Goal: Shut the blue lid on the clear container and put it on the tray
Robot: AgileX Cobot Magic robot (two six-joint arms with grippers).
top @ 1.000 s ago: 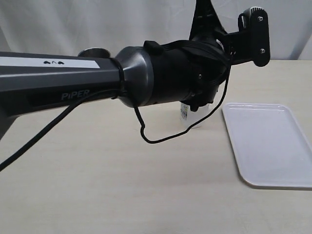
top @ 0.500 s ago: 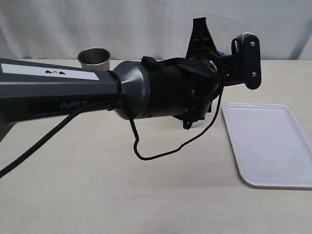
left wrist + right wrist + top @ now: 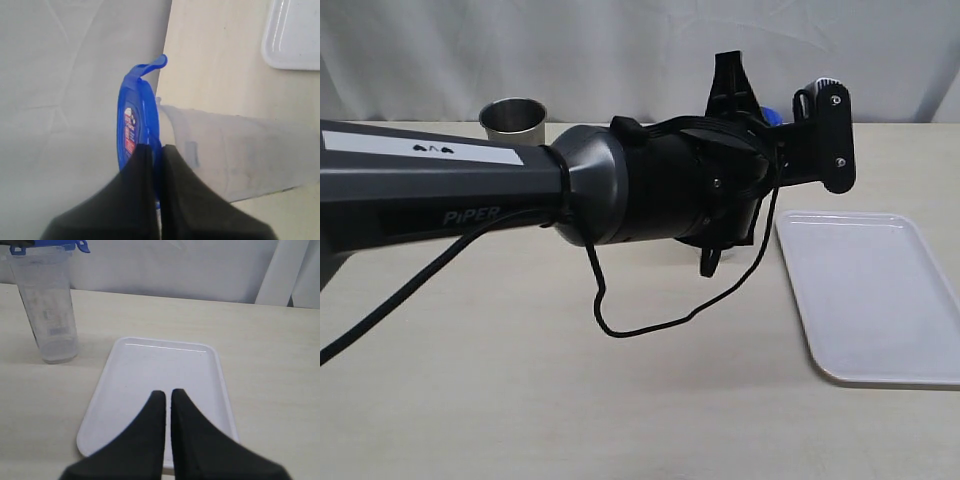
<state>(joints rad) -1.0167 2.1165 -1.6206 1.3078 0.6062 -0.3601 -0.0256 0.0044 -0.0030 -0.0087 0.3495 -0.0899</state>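
The blue lid point(image 3: 136, 116) is pinched at its edge by my left gripper point(image 3: 156, 148), which is shut on it. It lies against the rim of the clear container point(image 3: 245, 152), one flap sticking out. In the right wrist view the clear container point(image 3: 50, 310) stands upright on the table with the blue lid point(image 3: 49, 246) across its top. The white tray point(image 3: 165, 371) lies beside it with nothing on it. My right gripper point(image 3: 167, 393) hovers over the tray's near part, shut on nothing. In the exterior view only a sliver of the blue lid point(image 3: 772, 115) shows; the container is hidden.
My left arm point(image 3: 650, 185) spans the exterior view from the left, its cable hanging below. A steel cup point(image 3: 512, 116) stands at the back left. The tray point(image 3: 875, 290) lies at the right on the beige table. A white curtain closes the back.
The left arm's wrist has dropped and turned slightly over the container. The container's label showed under the wrist one second ago and is now hidden.
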